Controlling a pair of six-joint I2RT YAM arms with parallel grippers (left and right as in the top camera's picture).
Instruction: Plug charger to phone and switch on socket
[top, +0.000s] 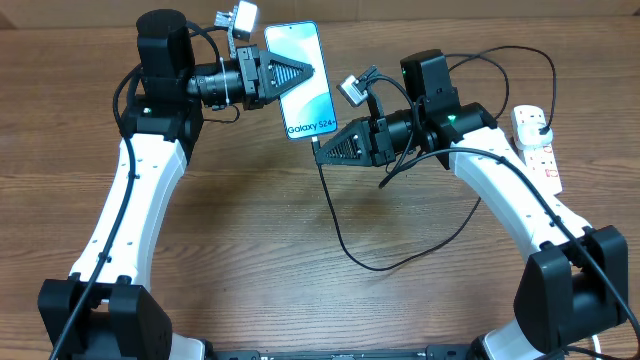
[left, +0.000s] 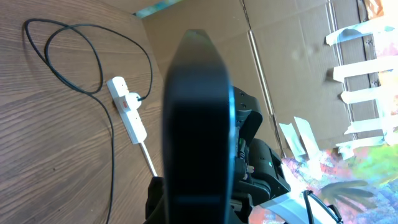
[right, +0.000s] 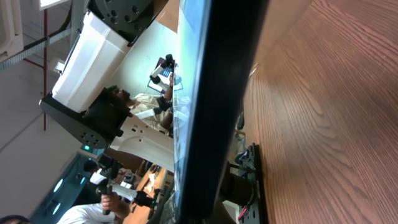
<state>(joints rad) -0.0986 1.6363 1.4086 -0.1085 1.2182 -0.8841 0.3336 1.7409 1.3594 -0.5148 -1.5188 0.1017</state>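
Note:
My left gripper is shut on the phone and holds it off the table, its light blue screen with "Galaxy S24" facing up. My right gripper is shut at the phone's near end, where the charger cable starts. The thin black cable loops across the table to the white socket at the right, with its plug head in an outlet. The phone's dark edge fills the left wrist view, with the socket behind it. In the right wrist view the phone stands edge-on; the plug tip is hidden.
The wooden table lies below both arms. The socket's thick white cord runs along the table. Cardboard walls stand behind the table in the left wrist view.

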